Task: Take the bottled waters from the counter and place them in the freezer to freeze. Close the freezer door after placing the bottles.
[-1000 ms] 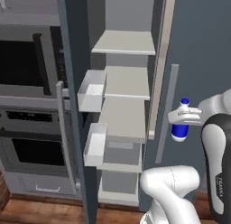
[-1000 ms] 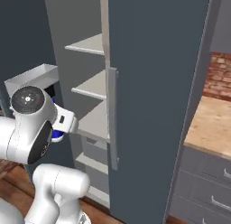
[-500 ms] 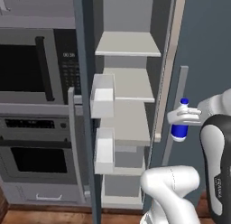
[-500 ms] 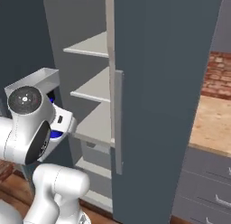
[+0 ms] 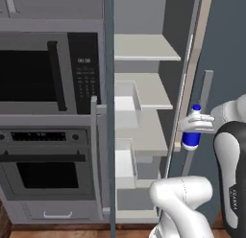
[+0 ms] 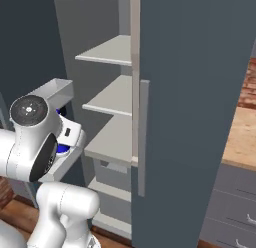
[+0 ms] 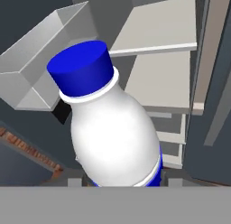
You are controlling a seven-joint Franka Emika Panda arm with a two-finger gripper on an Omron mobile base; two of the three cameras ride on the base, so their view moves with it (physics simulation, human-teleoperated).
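Gripper (image 5: 196, 123) jaws are clamped on the blue-labelled water bottle (image 5: 192, 134), holding it upright in the air just outside the open freezer (image 5: 144, 88), near its middle shelves (image 5: 149, 90).

bottle (image 5: 191, 133): white body, blue cap + label, upright, held just right of open freezer (image 5: 144, 95)
freezer door (image 5: 109, 112): open, edge-on, white bins

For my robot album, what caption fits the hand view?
Gripper holding a blue-capped white bottle before the open freezer's pale shelves.
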